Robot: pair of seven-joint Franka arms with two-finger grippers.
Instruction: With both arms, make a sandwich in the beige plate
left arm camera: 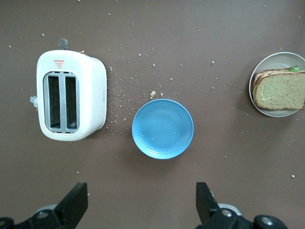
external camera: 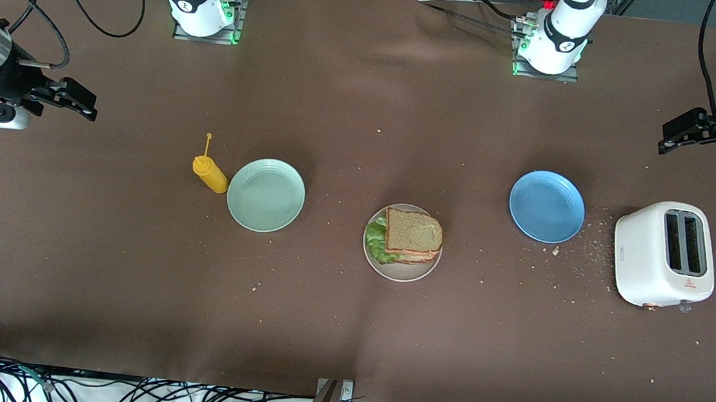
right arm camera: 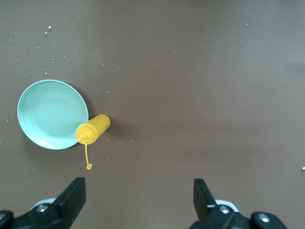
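Sandwich (external camera: 412,237), assembled on beige plate (external camera: 431,267) mid-table toward the front edge, long axis none (square); left end effector (external camera: 677,139) and right end effector (external camera: 78,105) both open, empty, raised over opposite table ends, the left one nearer to it.

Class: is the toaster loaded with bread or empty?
Empty. The left wrist view looks straight into the toaster, and both slots show dark, with no slice inside.
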